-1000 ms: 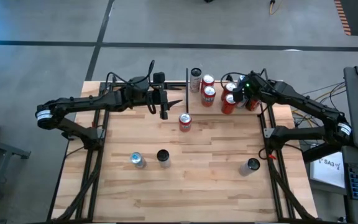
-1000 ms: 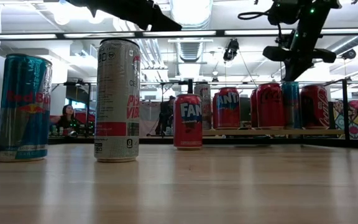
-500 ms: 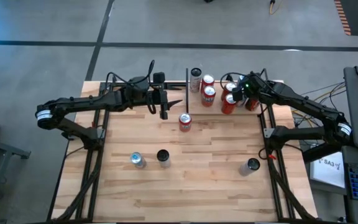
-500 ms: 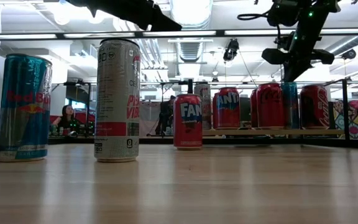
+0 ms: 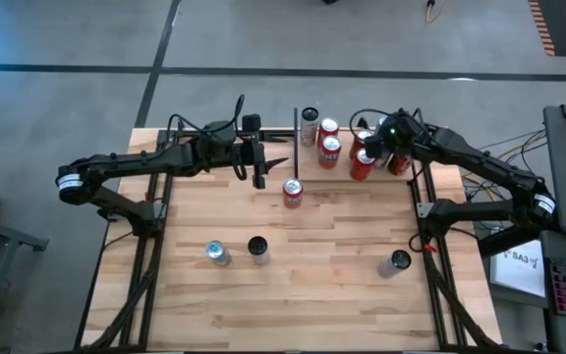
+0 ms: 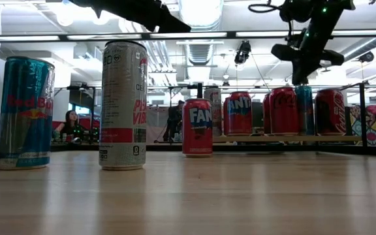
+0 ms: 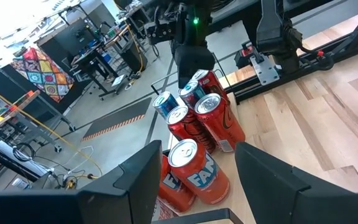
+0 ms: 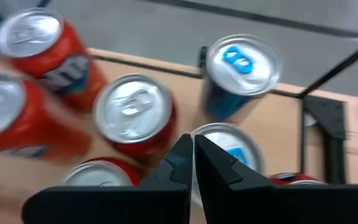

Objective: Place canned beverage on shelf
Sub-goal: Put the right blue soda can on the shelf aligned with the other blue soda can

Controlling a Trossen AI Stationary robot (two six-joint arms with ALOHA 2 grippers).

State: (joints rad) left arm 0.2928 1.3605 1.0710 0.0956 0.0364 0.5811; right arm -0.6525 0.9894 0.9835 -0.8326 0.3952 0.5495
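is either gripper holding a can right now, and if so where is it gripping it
No. The right gripper is shut on nothing, above the red and blue cans on the light-wood shelf. The left gripper has open fingers with nothing between them.

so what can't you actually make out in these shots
- Shelf board, low view: seen edge-on; how the cans on it are spread front to back is unreadable.
- Cans at the shelf's far side, low view: partly covered by nearer cans.
- Right gripper, right wrist view: its shut fingers cover part of the blue-tabbed can below.
- Left gripper, low view: cut off by the top edge.
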